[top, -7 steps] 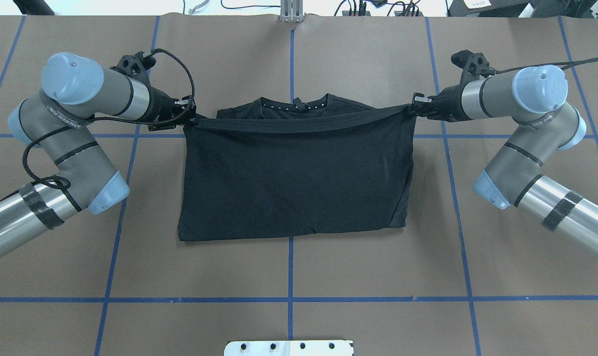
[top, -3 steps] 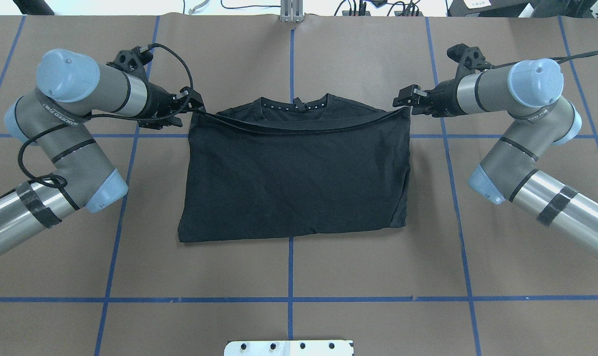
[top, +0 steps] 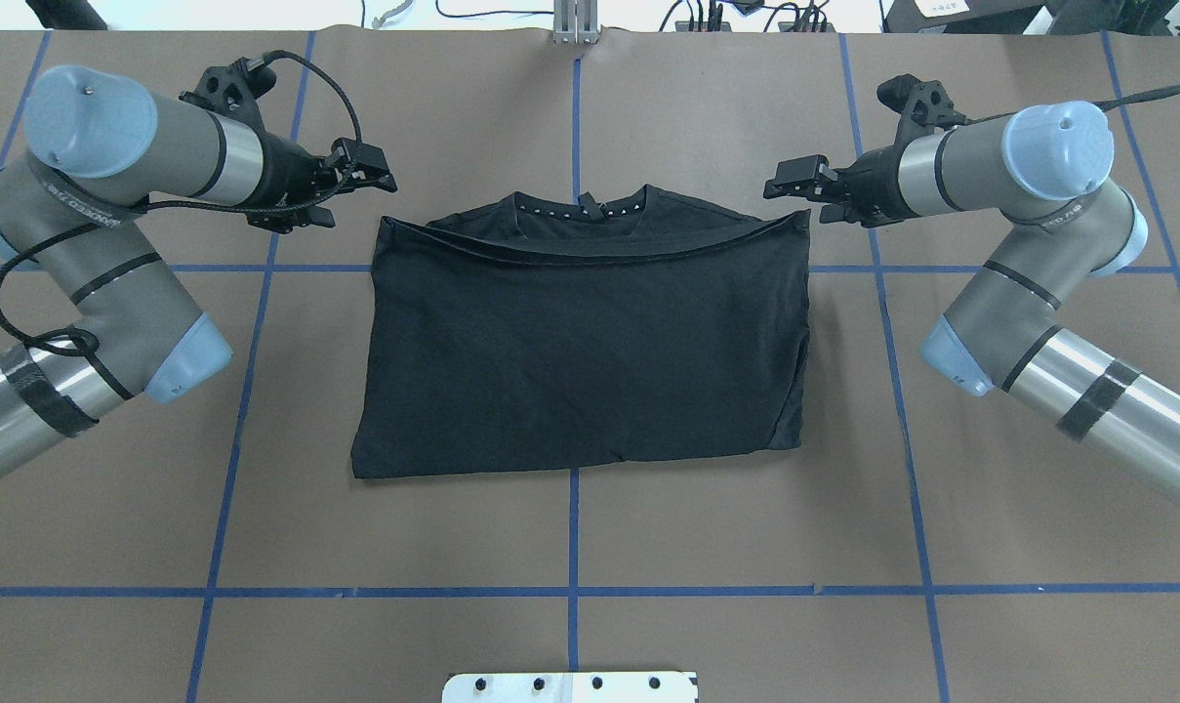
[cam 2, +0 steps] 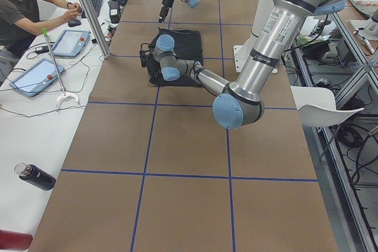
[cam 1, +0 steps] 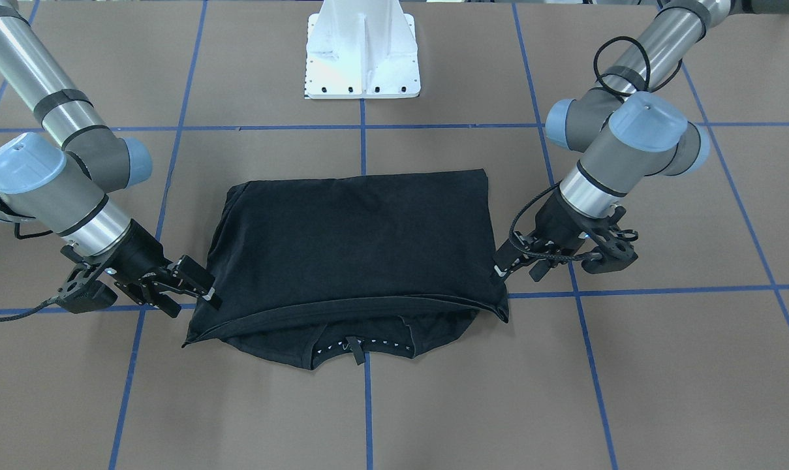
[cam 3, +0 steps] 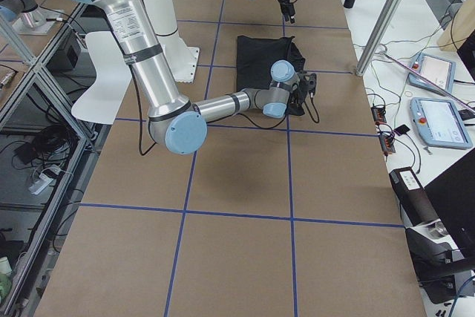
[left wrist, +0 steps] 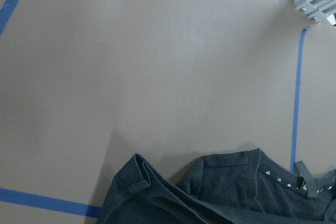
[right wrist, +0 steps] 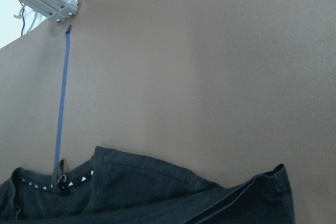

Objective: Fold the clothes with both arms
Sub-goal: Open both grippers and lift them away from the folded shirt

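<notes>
Lying folded flat, black T-shirt point(top: 580, 351), plain side up, collar point(top: 582, 207) showing

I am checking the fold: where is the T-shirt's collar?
In the overhead view the collar lies at the far edge of the T-shirt, on the centre blue line, between the left hand and right hand.

Overhead cam sat behind the robot, looking forward and down on the table point(top: 746, 508); the front one faced back from across it, steeply down, white base point(cam 1: 363, 59) at its top, sides flipped. The two end cams looked along the table from farther off. All four shared the T-shirt point(top: 580, 351) — wrist cams sat close, catching only its collar edge and bare tabletop
</notes>
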`<state>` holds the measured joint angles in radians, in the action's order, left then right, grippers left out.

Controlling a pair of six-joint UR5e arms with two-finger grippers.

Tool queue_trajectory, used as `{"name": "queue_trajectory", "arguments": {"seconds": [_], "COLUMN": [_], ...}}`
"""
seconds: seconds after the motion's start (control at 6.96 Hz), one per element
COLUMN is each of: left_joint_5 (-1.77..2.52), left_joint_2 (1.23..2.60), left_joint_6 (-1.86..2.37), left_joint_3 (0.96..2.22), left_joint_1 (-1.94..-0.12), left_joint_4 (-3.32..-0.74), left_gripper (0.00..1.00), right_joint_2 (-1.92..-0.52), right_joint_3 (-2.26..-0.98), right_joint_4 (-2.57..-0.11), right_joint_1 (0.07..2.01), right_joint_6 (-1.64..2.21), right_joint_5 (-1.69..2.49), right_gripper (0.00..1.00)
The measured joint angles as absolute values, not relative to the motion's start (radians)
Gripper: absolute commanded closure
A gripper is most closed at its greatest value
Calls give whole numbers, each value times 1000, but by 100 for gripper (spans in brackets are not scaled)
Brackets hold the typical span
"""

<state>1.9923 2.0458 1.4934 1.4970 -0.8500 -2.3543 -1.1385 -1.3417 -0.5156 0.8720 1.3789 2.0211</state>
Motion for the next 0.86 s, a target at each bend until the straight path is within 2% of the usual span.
{"name": "queue_trajectory", "arguments": {"seconds": [0.86], "left_joint_5": [2006], "left_joint_2": [1944], "left_joint_6": [1490], "left_joint_3": [1626], "left_joint_1": [-869], "left_joint_4": [-2349], "left_gripper": [0], "right_joint_2": [-1217], "right_joint_3": [-1425], "right_joint_4": [-518], "right_joint_1": [872], "right_joint_6": [1382], "right_joint_5": [2053], "right_gripper": [0]}}
